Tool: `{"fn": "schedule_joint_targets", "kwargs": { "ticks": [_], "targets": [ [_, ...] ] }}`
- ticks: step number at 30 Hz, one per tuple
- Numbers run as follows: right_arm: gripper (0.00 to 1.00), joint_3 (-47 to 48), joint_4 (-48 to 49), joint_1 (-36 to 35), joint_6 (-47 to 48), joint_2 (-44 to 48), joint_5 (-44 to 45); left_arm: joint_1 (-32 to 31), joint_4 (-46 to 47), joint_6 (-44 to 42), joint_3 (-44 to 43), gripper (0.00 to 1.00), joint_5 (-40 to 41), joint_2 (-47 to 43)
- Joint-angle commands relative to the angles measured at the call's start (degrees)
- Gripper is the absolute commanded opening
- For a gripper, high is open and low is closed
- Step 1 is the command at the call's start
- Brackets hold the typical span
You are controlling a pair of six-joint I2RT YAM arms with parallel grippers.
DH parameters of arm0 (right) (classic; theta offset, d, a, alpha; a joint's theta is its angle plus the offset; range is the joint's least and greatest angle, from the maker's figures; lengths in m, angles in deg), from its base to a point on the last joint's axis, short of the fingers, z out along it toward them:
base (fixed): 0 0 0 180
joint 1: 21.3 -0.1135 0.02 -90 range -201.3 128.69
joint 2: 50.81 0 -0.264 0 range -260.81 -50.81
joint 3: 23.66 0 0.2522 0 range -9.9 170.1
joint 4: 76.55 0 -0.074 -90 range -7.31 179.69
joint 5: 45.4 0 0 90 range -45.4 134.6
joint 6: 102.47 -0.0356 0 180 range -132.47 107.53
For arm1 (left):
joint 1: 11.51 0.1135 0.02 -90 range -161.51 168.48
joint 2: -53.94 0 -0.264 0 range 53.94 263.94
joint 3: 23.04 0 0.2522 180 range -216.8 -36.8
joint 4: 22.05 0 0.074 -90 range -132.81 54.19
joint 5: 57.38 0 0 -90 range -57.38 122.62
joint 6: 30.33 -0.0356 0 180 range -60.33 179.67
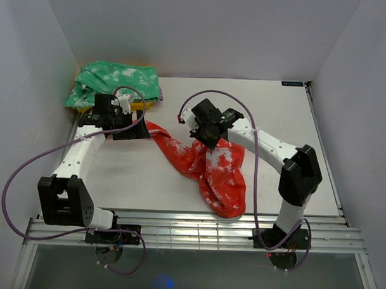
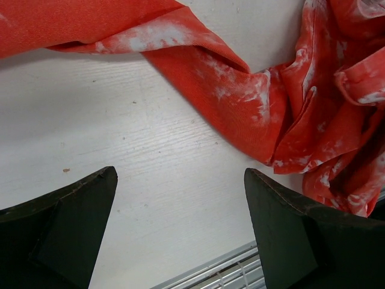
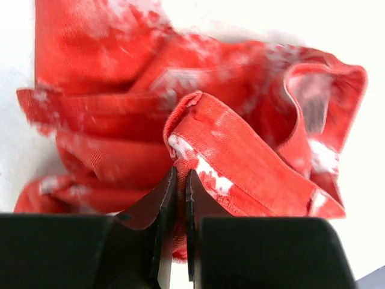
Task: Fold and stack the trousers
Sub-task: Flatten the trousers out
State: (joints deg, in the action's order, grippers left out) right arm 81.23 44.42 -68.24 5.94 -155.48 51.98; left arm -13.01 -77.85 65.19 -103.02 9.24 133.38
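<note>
The trousers (image 1: 217,174), bright red-orange with white tie-dye splotches, lie crumpled in the middle of the table, with one leg trailing left toward my left arm. My right gripper (image 1: 209,137) is at the top of the heap. In the right wrist view it (image 3: 180,174) is shut on a raised, hemmed fold of the trousers (image 3: 240,144). My left gripper (image 1: 129,128) sits at the end of the trailing leg. In the left wrist view its jaws (image 2: 180,174) stand wide open over bare table, with the trousers (image 2: 240,102) just beyond the fingertips and nothing between them.
A green white-mottled garment (image 1: 116,81) lies bunched at the back left on a yellow cloth (image 1: 143,104). A metal rail grid (image 1: 190,230) runs along the near edge of the table. White walls close in the left, back and right sides.
</note>
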Motion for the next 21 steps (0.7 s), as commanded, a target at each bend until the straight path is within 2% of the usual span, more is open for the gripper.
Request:
{"fn": "schedule_joint_targets", "kwargs": {
  "ticks": [1,6,8,10,11,12,14,16,18,21],
  "targets": [
    [0.08,-1.39,-0.87,4.82,2.59,11.56,-3.67,0.27,-0.23,-0.86,-2.69,0.97,-1.23,0.01],
    [0.08,-8.5,-0.34,19.05,7.5,25.89,-7.8,0.18,0.47,-3.31,-3.57,0.93,-3.95,1.33],
    [0.08,-11.57,-0.25,26.06,12.07,31.5,-9.05,0.18,0.91,-4.63,-3.92,0.91,-8.86,2.03],
    [0.08,-18.51,0.54,30.3,17.32,35.12,-9.57,-0.17,1.35,-7.61,-4.01,0.89,-13.51,3.08],
    [0.08,-21.58,1.41,34.68,18.92,39.23,-9.66,-0.61,1.44,-8.59,-4.53,0.88,-14.15,3.7],
    [0.08,-28.05,2.9,36.72,20.77,41.1,-9.84,-2.18,1.26,-9.9,-4.97,0.87,-14.59,4.23],
    [0.08,-34.15,3.35,42.94,25.33,46.62,-10.1,-4.82,0.21,-14.56,-5.85,0.86,-13.02,5.99],
    [0.08,-42.3,2.92,46.05,27.63,49.8,-10.54,-9.82,-0.67,-17.63,-7.08,0.86,-10.82,7.65],
    [0.08,-46.46,3.0,49.92,30.36,53.67,-8.53,-15.45,-1.81,-21.15,-8.13,0.86,-8.45,8.88],
    [0.24,-50.44,3.09,52.99,32.03,55.44,-5.29,-21.95,-2.52,-23.62,-9.28,0.87,-7.39,11.43]
  ]
}}
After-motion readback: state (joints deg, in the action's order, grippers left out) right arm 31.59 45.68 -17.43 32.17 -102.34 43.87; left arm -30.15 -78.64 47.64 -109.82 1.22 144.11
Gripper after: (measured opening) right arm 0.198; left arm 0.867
